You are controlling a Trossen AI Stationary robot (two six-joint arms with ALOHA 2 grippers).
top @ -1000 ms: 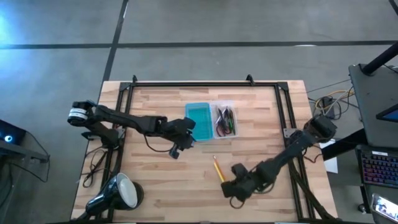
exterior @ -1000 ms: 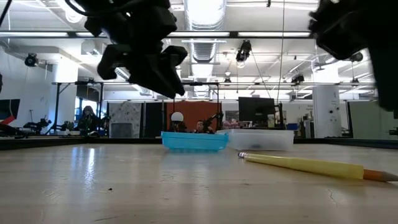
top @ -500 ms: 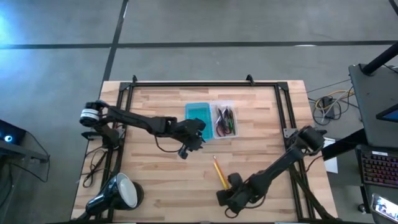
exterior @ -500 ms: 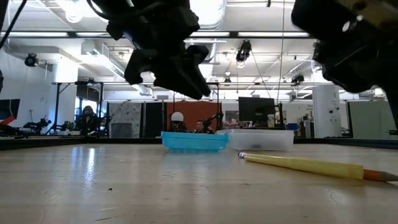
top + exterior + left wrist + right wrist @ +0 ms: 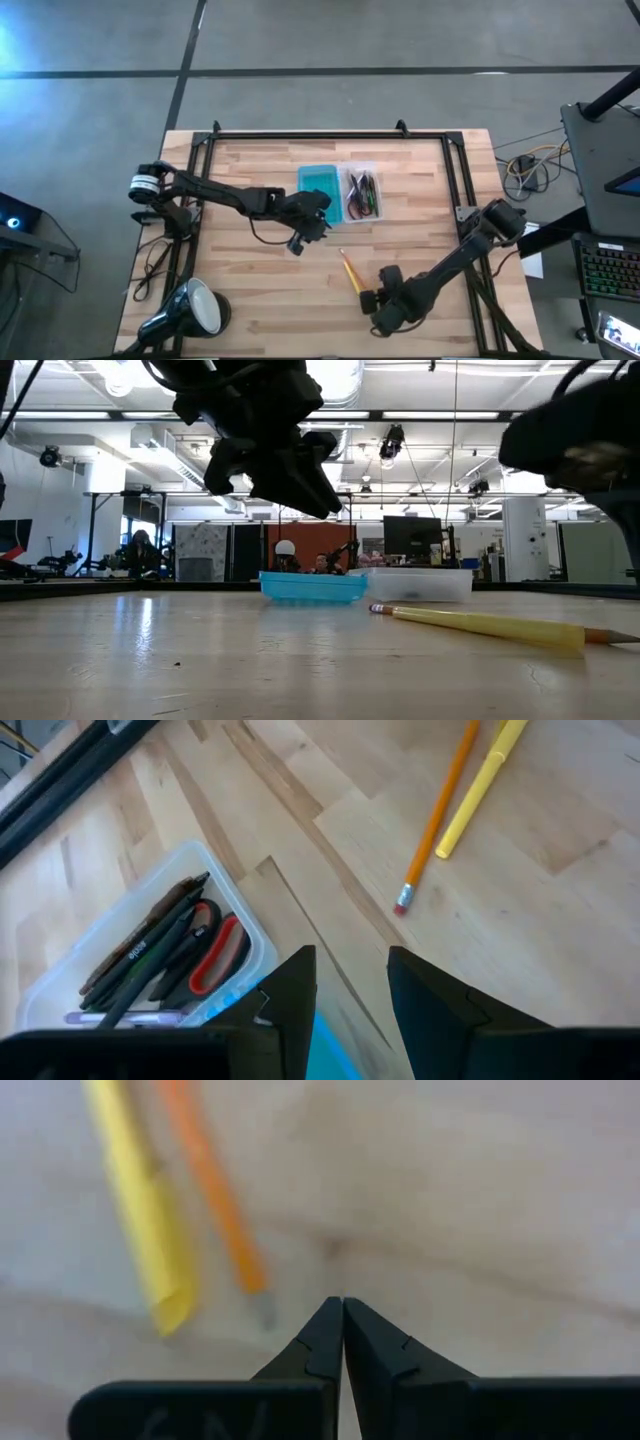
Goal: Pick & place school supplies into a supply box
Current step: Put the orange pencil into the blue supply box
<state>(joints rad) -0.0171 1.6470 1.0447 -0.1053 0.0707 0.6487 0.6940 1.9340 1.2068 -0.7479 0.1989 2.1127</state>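
The supply box sits at the table's middle far part: its turquoise lid (image 5: 320, 188) lies beside the clear tray (image 5: 362, 195), both flat on the wood. The tray (image 5: 60, 990) holds several dark pens and the red-handled scissors (image 5: 215, 955). A yellow pen (image 5: 351, 274) and an orange pencil (image 5: 440, 815) lie side by side on the table, nearer than the box. My left gripper (image 5: 305, 235) hovers open, just on the near side of the lid. My right gripper (image 5: 342, 1308) is shut, low by the near end of the yellow pen (image 5: 140, 1210), apart from it.
A black-and-white round lamp (image 5: 192, 310) stands at the near left corner. A black frame (image 5: 300, 137) runs round the tabletop. Bare wood lies to the left of the pen and between pen and box. In the low view the yellow pen (image 5: 480, 625) lies in front of the box.
My left gripper has moved toward the table's right, along the lid's near edge, then kept still. My right gripper has dipped toward the near edge and come back toward the pen's near end. The orange pencil has slid a little along the table.
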